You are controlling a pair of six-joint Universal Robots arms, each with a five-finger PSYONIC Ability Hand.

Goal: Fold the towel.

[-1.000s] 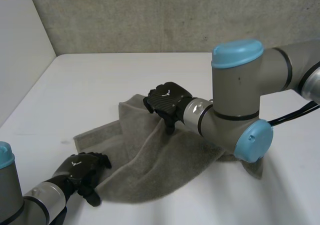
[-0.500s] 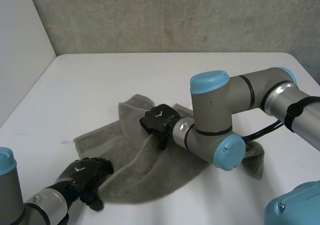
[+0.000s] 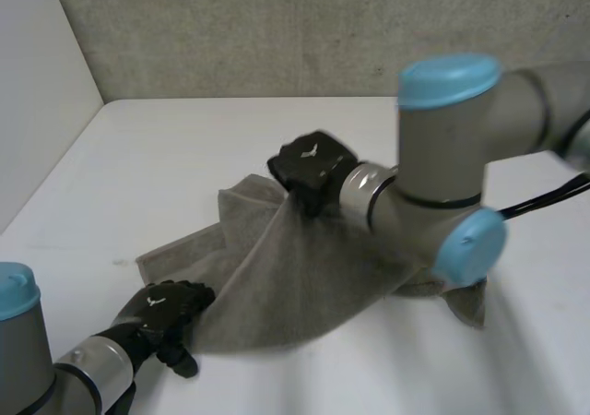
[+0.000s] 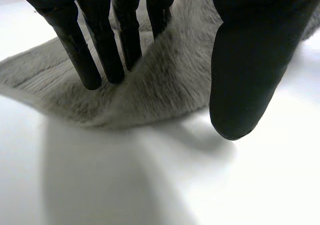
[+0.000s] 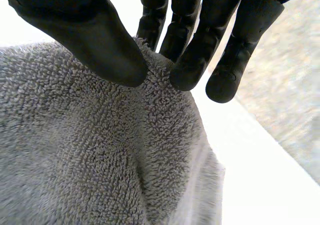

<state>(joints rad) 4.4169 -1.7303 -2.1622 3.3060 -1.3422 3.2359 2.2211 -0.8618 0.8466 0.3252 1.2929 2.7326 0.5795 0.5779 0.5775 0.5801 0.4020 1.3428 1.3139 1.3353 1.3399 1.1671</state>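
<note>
Starting w/ the head view: the towel (image 3: 277, 286) is seen crumpled at mid-table (image 3: 184, 157), grey and partly lifted. A raised ridge on its 12 o'clock side is pinched by the right hand (image 3: 309, 161). The left hand (image 3: 161, 309) is set on its 8 o'clock edge. The right arm (image 3: 433, 212) is laid across the cloth's 3–4 o'clock part, so that corner is half hidden, and a fold toward it would prob. be blocked. A concrete wall (image 3: 277, 28) is noted at 12 o'clock, well apart from the work.

Left wrist view: fingers (image 4: 100, 50) are pressed, fairly straight, into the towel edge. The thumb (image 4: 245, 75) is held off the cloth over bare table, so no pinch is made and the hand is counted as released. Risk, as judged: if the cloth is pulled toward 12 o'clock, this edge could be dragged from under the fingertips, being pressed only, not gripped — the fold would then go skewed.

Right wrist view: thumb (image 5: 110, 50) and fingers (image 5: 187, 65) are closed on a narrow tuft of the ridge, w/ the rest hung below. So little cloth is caught that it could be slipped out by the towel's own wt — dropping it in a heap. Layers are bunched, so edges prob. won't be lined up unless spread first.
</note>
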